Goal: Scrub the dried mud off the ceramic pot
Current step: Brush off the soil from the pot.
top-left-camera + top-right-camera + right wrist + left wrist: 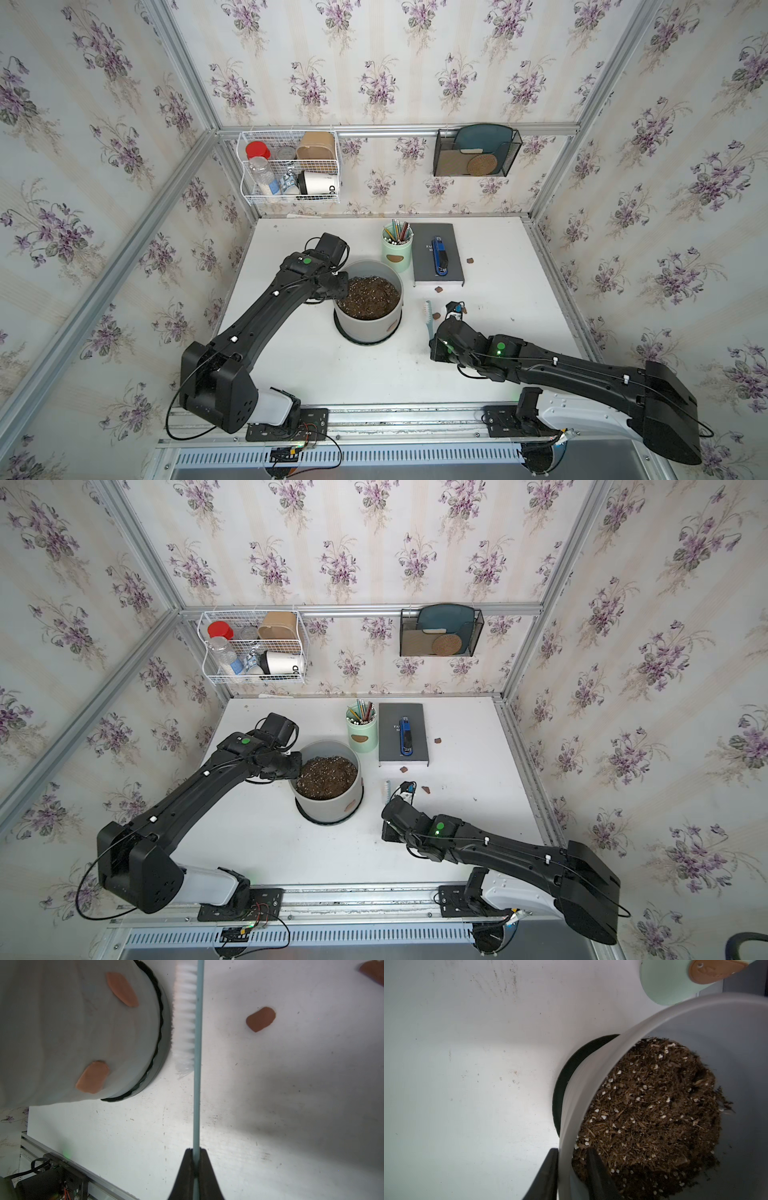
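Right gripper [196, 1153] clamps the brush [197, 1084] at 3 o'clock of the ceramic pot [365, 328], left gripper [572, 1151] straddles its rim at 10 o'clock, pinching or not I cannot tell, and I judge the work half done: flakes [260, 1019] on the table [311, 365], two dried mud [121, 989] patches left.

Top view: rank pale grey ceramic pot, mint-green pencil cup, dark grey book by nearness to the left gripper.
1. Pale grey ceramic pot: left gripper straddles its rim.
2. Mint-green pencil cup: behind the pot, rightward.
3. Dark grey book: right of the cup.
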Available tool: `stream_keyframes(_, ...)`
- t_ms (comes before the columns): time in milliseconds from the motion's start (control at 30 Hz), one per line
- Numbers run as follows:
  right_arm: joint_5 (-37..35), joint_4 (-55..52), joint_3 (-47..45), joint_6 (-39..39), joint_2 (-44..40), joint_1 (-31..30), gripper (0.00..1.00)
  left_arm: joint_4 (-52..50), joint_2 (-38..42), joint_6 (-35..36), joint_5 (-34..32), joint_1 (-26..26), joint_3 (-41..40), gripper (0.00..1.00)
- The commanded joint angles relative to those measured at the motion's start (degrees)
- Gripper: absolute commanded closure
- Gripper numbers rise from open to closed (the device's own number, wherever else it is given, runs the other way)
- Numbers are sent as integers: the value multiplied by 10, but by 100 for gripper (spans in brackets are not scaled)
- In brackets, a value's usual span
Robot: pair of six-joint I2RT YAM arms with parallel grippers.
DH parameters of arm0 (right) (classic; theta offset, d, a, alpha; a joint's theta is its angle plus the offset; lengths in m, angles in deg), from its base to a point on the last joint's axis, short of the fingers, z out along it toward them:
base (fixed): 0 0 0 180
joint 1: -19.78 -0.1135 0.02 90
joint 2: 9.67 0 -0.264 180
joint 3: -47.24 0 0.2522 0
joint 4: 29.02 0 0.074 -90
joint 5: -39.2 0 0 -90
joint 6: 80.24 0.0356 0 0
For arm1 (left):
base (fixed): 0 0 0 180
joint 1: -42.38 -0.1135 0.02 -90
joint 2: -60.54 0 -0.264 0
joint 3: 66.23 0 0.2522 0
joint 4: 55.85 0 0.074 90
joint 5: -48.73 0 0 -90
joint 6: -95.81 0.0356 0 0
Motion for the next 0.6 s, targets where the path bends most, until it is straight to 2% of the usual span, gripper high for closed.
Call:
stream_keyframes(0, 2, 5, 3, -5, 2, 1, 100, 23, 0, 8, 17, 0, 3, 71)
stream_keyframes(133, 0, 0, 9, -10, 6, 5, 100, 28, -14, 18, 9, 0, 15, 71)
stream_keyframes(367, 12, 4, 27, -25, 41, 21, 100, 40, -20, 29, -6, 0, 0, 79)
stream_keyframes(567, 2, -8, 48, -26, 51, 21, 100, 48, -4, 33, -2, -1, -15, 94)
